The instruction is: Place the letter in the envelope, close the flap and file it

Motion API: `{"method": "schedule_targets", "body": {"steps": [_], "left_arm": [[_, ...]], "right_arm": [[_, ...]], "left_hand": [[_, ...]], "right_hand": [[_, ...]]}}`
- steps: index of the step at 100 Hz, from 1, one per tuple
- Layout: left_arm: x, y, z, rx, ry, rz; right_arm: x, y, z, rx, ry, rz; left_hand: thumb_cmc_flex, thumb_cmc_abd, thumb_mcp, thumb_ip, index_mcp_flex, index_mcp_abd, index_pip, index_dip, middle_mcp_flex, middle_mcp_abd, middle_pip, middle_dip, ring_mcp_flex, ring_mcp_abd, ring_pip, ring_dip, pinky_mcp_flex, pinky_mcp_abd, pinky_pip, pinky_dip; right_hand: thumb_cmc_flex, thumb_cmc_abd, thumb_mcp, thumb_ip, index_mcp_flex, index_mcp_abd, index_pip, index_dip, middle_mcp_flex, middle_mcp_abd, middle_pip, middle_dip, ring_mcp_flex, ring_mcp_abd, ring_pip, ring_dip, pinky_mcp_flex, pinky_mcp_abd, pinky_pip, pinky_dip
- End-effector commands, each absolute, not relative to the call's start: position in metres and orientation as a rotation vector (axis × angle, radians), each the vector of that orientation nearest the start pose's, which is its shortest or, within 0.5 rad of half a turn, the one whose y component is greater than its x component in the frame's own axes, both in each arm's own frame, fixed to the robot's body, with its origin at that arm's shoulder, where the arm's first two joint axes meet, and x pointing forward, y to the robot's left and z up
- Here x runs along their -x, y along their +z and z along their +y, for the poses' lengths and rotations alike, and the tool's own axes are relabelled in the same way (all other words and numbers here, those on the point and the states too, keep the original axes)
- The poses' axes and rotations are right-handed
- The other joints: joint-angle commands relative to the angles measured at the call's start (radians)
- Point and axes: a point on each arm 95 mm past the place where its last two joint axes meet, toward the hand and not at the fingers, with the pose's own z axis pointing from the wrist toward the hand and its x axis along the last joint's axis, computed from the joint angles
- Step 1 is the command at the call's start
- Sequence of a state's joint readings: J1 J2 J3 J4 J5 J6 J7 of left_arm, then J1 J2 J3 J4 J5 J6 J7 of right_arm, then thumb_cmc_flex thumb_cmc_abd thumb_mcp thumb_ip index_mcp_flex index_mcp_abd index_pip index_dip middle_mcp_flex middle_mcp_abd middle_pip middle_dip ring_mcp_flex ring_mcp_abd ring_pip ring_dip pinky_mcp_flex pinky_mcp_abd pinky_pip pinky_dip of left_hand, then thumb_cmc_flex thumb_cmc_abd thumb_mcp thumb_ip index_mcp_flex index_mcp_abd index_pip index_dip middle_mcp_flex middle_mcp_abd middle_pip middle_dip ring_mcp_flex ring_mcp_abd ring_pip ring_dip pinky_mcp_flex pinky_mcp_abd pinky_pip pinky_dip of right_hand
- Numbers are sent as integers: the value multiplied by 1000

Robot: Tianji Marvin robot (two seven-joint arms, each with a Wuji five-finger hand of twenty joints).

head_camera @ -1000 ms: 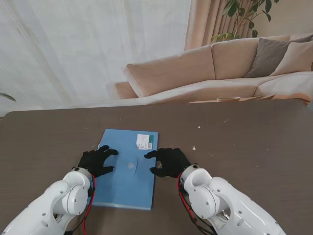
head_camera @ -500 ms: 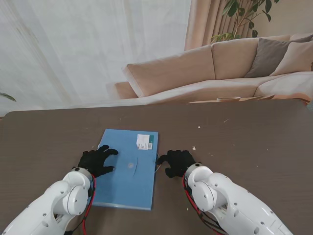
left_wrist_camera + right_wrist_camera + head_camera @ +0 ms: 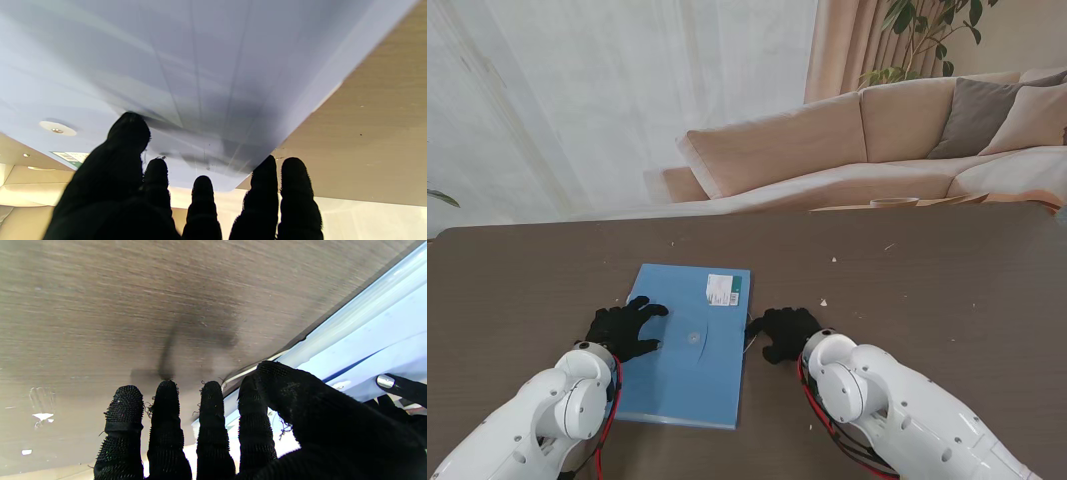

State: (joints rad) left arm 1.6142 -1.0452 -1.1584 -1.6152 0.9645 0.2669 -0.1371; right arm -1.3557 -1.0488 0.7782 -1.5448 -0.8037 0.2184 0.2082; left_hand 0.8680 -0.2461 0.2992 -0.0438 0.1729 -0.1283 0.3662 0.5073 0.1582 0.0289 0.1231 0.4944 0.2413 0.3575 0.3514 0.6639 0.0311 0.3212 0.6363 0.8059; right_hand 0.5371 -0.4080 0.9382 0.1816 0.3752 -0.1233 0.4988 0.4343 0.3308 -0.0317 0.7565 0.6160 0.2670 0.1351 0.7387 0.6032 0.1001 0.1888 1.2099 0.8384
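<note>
Dark wood table; blue envelope flat on it.

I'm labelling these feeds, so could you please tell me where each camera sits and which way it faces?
Stand view: above the shoulders, looking down at the table; both arms, left hand and right hand show.
Left wrist: along the fingers over the envelope.
Right wrist: along the fingers over bare table beside the envelope's edge.
All share the envelope.

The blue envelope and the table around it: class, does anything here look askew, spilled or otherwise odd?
The blue envelope lies slightly skewed to the table's edge. Small pale crumbs or scraps are scattered on the dark tabletop to its right. A thin white string or strip pokes out at the envelope's right edge, by the right robot hand.
</note>
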Motion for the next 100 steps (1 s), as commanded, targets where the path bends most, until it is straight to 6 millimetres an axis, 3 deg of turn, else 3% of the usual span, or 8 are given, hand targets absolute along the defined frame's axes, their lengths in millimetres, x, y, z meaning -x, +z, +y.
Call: {"method": "schedule_targets", "body": {"steps": [1, 16, 22, 36, 53, 67, 73, 100], "left_arm": [[-373, -373, 18, 1497, -1114, 1567], [-374, -373, 18, 1495, -1117, 1567], [-374, -372, 18, 1495, -1117, 1566], [-374, -372, 18, 1493, -1119, 1566], [-375, -373, 17, 1494, -1118, 1567], [-375, -373, 17, 1492, -1117, 1568], [-375, -373, 17, 1490, -1117, 1568], [-375, -373, 17, 1493, -1114, 1564]], "right_arm": [[-379, -378, 91, -1412, 1307, 1903], [-375, -377, 95, -1416, 1354, 1853], [-375, -376, 97, -1412, 1357, 1849], [-376, -375, 98, -1395, 1332, 1865], [-380, -378, 99, -1380, 1301, 1908], [-379, -379, 98, -1380, 1282, 1945], [-378, -379, 97, -1375, 1268, 1958], [-374, -377, 96, -1346, 1274, 1970]], "left_hand": [[38, -28, 12, 4, -37, -6, -31, -9, -32, -23, -29, 9, -16, -94, 21, 18, -13, -8, 18, -16], [39, -28, 11, 4, -37, -6, -35, -8, -33, -23, -31, 10, -17, -94, 20, 17, -13, -7, 19, -17], [40, -29, 11, 4, -37, -8, -37, -7, -33, -24, -31, 10, -18, -92, 20, 17, -13, -7, 19, -17], [40, -30, 10, 4, -36, -8, -38, -5, -32, -24, -32, 11, -17, -93, 19, 17, -13, -7, 17, -19], [40, -29, 10, 4, -36, -10, -42, -3, -33, -25, -33, 11, -18, -93, 18, 17, -12, -7, 15, -19], [40, -29, 9, 4, -37, -9, -46, -3, -34, -25, -36, 11, -19, -93, 17, 17, -13, -7, 14, -19], [40, -29, 9, 4, -37, -9, -47, -2, -34, -25, -36, 11, -19, -93, 17, 17, -12, -7, 13, -19], [41, -28, 8, 5, -37, -10, -52, 0, -36, -26, -40, 12, -21, -94, 14, 16, -13, -6, 10, -19]], "right_hand": [[4, -13, 21, 9, -41, 28, 57, 71, 32, -35, -69, -84, 8, -6, -76, -60, -13, 1, -11, -8], [40, -39, 81, 14, -19, 88, 141, 217, 67, 42, -77, -170, 11, -2, -90, -73, -17, 7, -12, -7], [38, -40, 92, 8, 43, 93, 58, 164, 39, 88, -30, -150, -7, -13, -49, -47, -23, 2, -7, 1], [30, -32, 94, 34, 93, 122, -106, -52, -87, 64, 115, 7, -69, -34, 32, 10, -48, -23, -2, 20], [32, -26, 92, 52, 89, 31, -73, -112, -149, 14, 218, 145, -97, -55, 86, 48, -57, -37, 3, 32], [51, -65, 118, 49, 194, -63, 203, 133, -171, -2, 217, 188, -109, -68, 84, 49, -62, -42, -1, 34], [58, -145, 168, -39, 173, -60, 296, 230, -178, -2, 210, 184, -117, -72, 76, 44, -67, -45, -7, 32], [39, -326, 139, -223, 52, -47, 623, 615, -175, -5, 168, 165, -114, -74, 49, 29, -75, -41, -19, 31]]}}
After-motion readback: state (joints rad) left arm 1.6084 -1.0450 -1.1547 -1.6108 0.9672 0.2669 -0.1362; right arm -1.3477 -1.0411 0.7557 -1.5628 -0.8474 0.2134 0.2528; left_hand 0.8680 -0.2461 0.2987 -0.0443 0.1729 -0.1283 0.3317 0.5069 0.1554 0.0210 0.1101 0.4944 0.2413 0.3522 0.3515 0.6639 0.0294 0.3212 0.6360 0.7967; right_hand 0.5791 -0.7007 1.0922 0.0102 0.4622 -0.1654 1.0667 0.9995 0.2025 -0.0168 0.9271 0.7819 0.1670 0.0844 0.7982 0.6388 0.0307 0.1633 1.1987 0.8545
